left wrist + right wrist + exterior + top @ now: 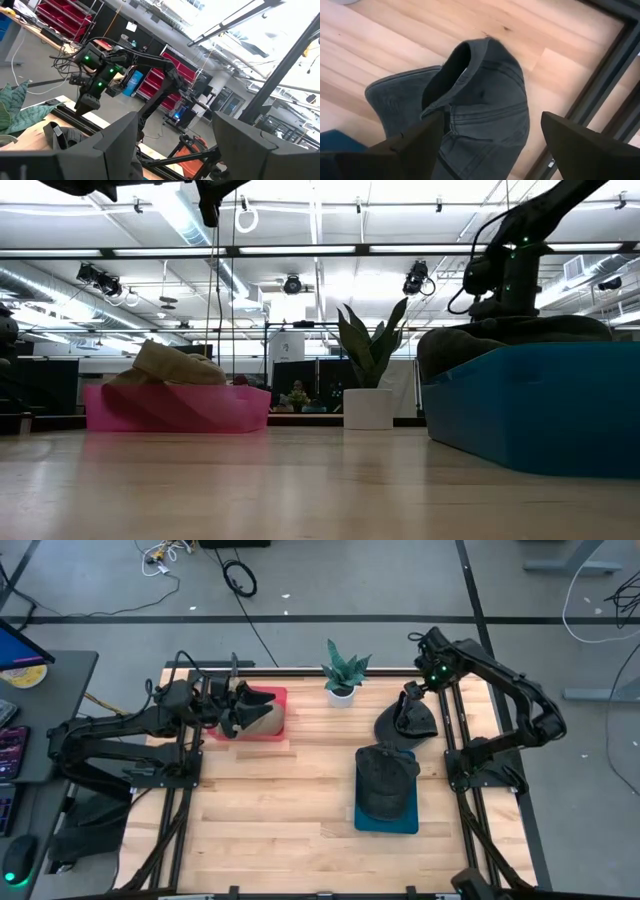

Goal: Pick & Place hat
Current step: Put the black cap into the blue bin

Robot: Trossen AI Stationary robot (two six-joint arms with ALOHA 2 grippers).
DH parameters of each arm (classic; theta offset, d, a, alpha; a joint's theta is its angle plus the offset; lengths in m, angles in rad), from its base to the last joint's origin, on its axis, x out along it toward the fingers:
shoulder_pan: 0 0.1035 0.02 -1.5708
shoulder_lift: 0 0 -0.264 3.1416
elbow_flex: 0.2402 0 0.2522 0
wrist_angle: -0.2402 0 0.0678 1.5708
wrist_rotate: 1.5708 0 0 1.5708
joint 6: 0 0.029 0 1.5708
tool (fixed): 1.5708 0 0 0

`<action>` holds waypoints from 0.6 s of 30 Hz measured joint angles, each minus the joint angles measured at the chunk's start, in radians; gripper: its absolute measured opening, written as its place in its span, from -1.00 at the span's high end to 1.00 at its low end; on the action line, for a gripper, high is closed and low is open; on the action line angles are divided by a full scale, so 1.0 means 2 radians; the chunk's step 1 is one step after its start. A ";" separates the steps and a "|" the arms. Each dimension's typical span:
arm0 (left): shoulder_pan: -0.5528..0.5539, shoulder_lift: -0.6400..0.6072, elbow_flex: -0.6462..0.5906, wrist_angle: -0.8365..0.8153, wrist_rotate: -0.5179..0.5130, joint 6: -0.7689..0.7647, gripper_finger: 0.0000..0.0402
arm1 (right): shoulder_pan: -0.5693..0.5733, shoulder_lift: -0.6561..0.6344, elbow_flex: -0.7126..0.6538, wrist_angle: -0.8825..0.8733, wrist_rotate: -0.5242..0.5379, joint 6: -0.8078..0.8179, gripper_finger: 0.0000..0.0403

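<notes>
A dark grey cap (403, 726) (480, 105) lies on the wooden table near its far right corner, crown up and brim toward the left. My right gripper (413, 700) (492, 120) hovers just above it, open, with one finger on either side of the crown. A second dark hat (386, 778) (500, 335) rests in the blue bin (386, 824) (540, 405). A tan hat (262, 718) (175, 365) lies in the pink bin (280, 695) (170, 408). My left gripper (235, 710) (175, 150) is open and raised over the pink bin.
A potted plant (343, 675) (370, 380) in a white pot stands at the far edge between the two bins. The right arm's black frame rail (610, 65) runs close beside the cap. Bare wood fills the middle and near part of the table (270, 810).
</notes>
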 joint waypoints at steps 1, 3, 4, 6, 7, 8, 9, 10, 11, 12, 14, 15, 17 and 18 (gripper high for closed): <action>0.000 0.000 0.000 0.000 0.000 0.000 -0.29 | 0.000 0.004 0.000 -0.003 -0.003 0.001 -0.66; 0.000 0.000 0.000 0.000 0.000 0.000 -0.29 | 0.000 0.011 0.000 -0.008 -0.007 0.001 -0.66; 0.000 0.000 0.000 0.000 0.000 0.000 -0.29 | 0.000 0.014 -0.001 -0.009 -0.007 0.001 -0.66; 0.000 0.000 0.000 0.000 0.000 0.000 -0.29 | 0.000 0.015 -0.006 -0.006 -0.007 0.001 -0.66; -0.002 0.000 0.000 0.000 0.000 0.000 -0.29 | 0.000 0.015 -0.011 -0.003 -0.007 0.001 -0.66; -0.004 0.000 0.000 0.000 0.000 0.002 -0.29 | -0.001 0.015 -0.018 0.001 -0.008 0.004 -0.66; -0.007 0.000 0.000 0.000 0.000 0.005 -0.29 | 0.000 0.015 -0.026 0.003 -0.009 0.005 -0.66; -0.010 0.000 0.000 0.000 0.000 0.010 -0.29 | 0.000 0.015 -0.037 0.006 -0.012 0.007 -0.66; -0.013 0.000 0.000 0.000 0.000 0.012 -0.29 | 0.000 0.015 -0.050 0.008 -0.015 0.009 -0.66; -0.016 0.000 0.000 0.000 0.000 0.013 -0.29 | 0.000 0.015 -0.064 0.012 -0.015 0.009 -0.66; -0.021 0.000 0.000 0.000 -0.001 0.014 -0.29 | 0.000 0.012 -0.091 0.028 -0.015 0.009 -0.66; -0.022 0.000 0.000 0.000 -0.004 0.015 -0.29 | 0.000 0.009 -0.101 0.041 -0.014 0.011 -0.66; -0.025 0.000 0.000 0.000 -0.011 0.018 -0.29 | 0.001 0.006 -0.115 0.068 -0.012 0.026 -0.66; -0.025 0.000 0.000 0.000 -0.014 0.019 -0.29 | 0.001 0.004 -0.117 0.080 -0.011 0.036 -0.66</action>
